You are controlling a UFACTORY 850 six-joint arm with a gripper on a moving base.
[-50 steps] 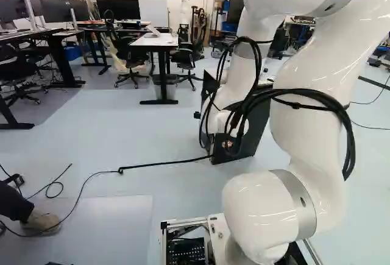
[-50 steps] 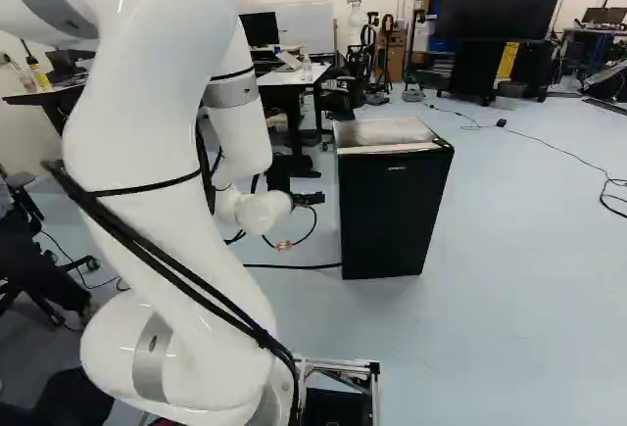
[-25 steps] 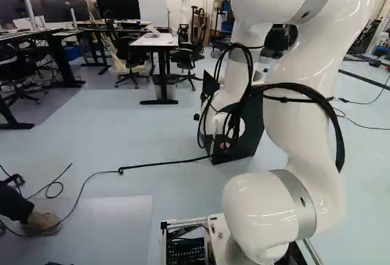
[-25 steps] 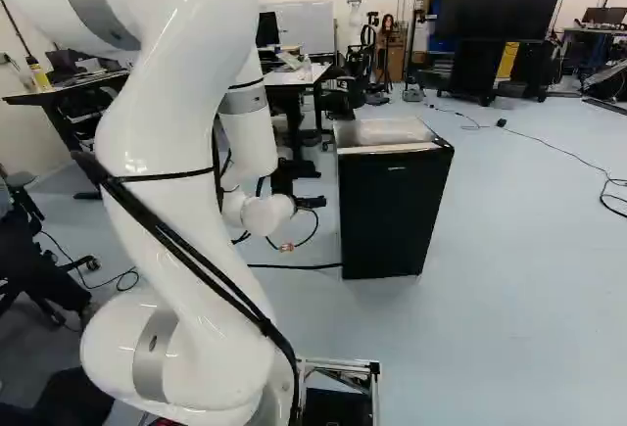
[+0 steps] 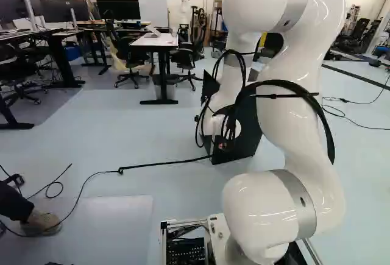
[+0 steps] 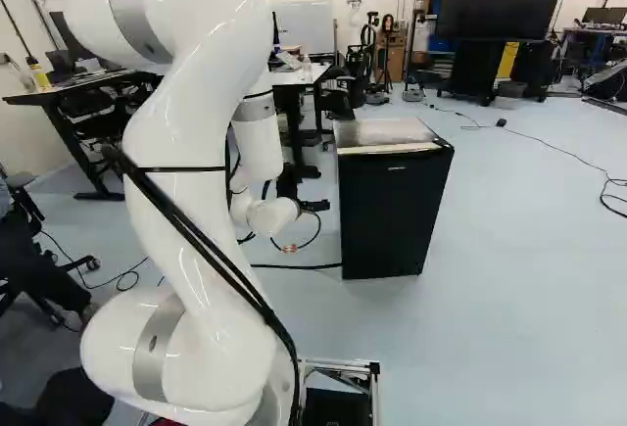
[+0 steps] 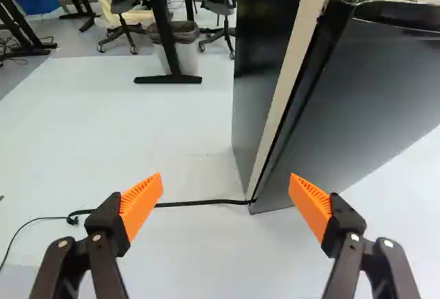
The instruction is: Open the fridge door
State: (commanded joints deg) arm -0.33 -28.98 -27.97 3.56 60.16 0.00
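My gripper (image 6: 313,207) hangs just beside the black fridge (image 6: 390,215) in the right base view, on the side where a cable runs along the floor. In the wrist view the gripper (image 7: 225,206) is open, its orange pads wide apart with floor, cable and the fridge's bottom corner between them. Ahead of it stands the fridge's near corner: the dark side panel (image 7: 265,51), a cream strip along the edge, and the dark door (image 7: 364,93), which looks closed against the body. No contact between fingers and door shows. The arm partly hides the fridge in the left base view.
A black cable (image 5: 164,164) crosses the floor to the fridge's foot. Beyond stand a white desk (image 5: 155,41), office chairs and a large screen (image 6: 505,0). A person's foot (image 5: 41,222) rests at the left. Another robot (image 5: 184,12) stands far back.
The arm's upper links have swung left in the left base view and right in the right one. The gripper has shifted slightly closer to the fridge. Base and fridge have stayed put.
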